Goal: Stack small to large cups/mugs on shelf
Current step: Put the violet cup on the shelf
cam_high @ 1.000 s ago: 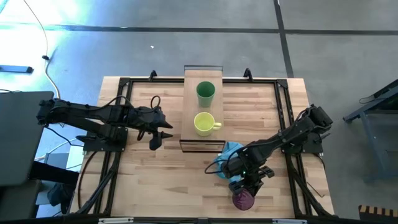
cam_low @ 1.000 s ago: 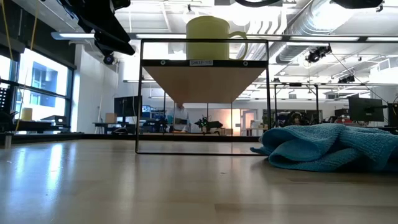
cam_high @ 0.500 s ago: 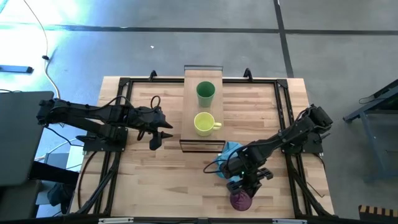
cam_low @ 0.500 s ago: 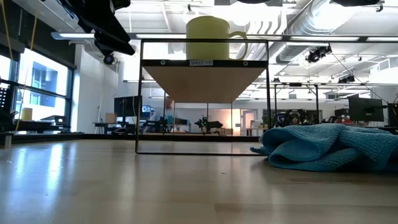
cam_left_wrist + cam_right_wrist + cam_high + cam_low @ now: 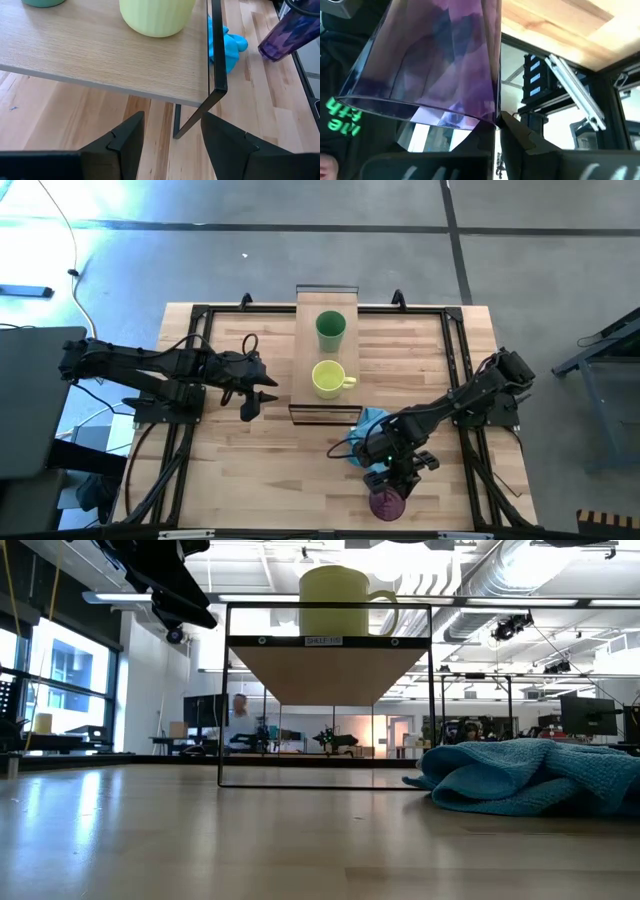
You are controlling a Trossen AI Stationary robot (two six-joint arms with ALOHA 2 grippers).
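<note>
Grey concrete floor (image 5: 250,260); bright windows (image 5: 60,680); exposed ceiling ducts (image 5: 520,570).

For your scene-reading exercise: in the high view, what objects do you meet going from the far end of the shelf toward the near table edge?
Green cup → yellow mug → blue cloth → purple tumbler, gripped by the right end effector.

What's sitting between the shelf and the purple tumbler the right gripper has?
The high view shows the blue cloth between the shelf and the purple tumbler, held by the right gripper.
</note>
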